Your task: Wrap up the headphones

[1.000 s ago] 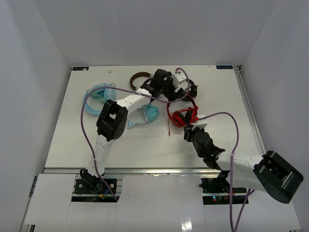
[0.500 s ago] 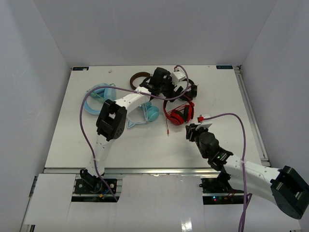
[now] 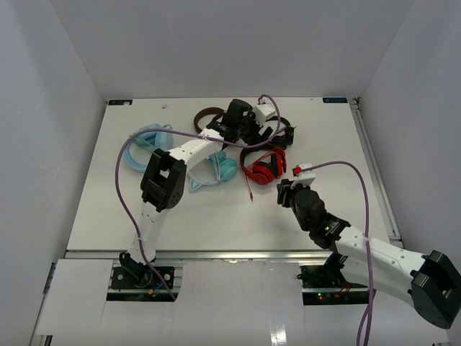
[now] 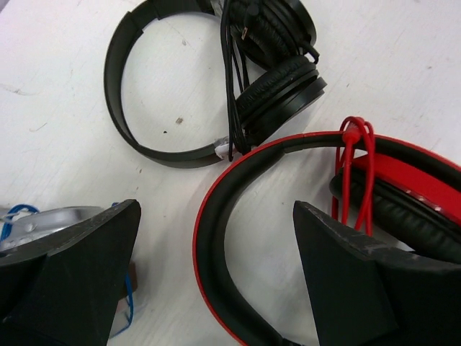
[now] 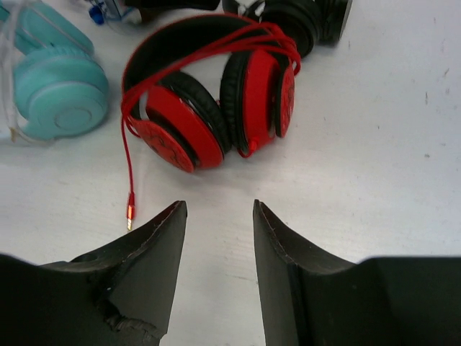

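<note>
Surface: the white surface point(image 3: 108, 202) carries several headsets crowded toward its far middle.
Red headphones: you find the red headphones point(image 5: 209, 101) near the middle of the surface, ear cups folded in. The black headphones point(image 4: 281, 86) lie just behind them and the teal headphones point(image 5: 57, 94) just to their left.
Left end effector: the left end effector point(image 4: 216, 209) hangs over the headband with its jaws wide apart, holding nothing.
Right end effector: the right end effector point(image 5: 218, 209) sits just short of the ear cups, jaws apart and empty.
Headband: the headband point(image 4: 216, 245) is a red arc lined in black. Expect it to be stiff yet springy, and the soundest place to pinch when you steady the set.
Ear cups: the ear cups point(image 5: 180, 126) have glossy red shells that will likely slip, and soft black pads that give. Avoid gripping them.
Cable: the cable point(image 5: 216, 45) is thin, limp and light. It loops over the band and cups, with a loose tail running down the left side. Take that tail with a light pinch, because it probably kinks or slides free.
Plug: the plug point(image 5: 130, 214) lies on the surface just beside the right end effector's left finger. It is rigid and small, a fair handle for the last turn.
</note>
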`<action>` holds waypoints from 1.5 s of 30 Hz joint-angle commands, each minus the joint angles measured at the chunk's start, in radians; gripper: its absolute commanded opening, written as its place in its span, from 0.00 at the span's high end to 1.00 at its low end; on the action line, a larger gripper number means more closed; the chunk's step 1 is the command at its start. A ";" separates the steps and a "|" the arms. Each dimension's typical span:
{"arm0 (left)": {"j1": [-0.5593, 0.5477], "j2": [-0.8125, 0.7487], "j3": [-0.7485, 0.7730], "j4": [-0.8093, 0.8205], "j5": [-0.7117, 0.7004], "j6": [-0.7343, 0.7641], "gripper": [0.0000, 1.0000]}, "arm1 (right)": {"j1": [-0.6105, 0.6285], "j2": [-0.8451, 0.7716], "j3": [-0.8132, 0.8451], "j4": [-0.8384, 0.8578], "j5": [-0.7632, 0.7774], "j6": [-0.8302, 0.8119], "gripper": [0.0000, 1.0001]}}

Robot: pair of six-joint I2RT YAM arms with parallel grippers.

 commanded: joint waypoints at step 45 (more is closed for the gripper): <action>-0.322 -1.218 -1.370 0.634 -0.523 -0.536 0.13 | -0.030 -0.147 0.346 -0.433 -0.119 0.149 0.10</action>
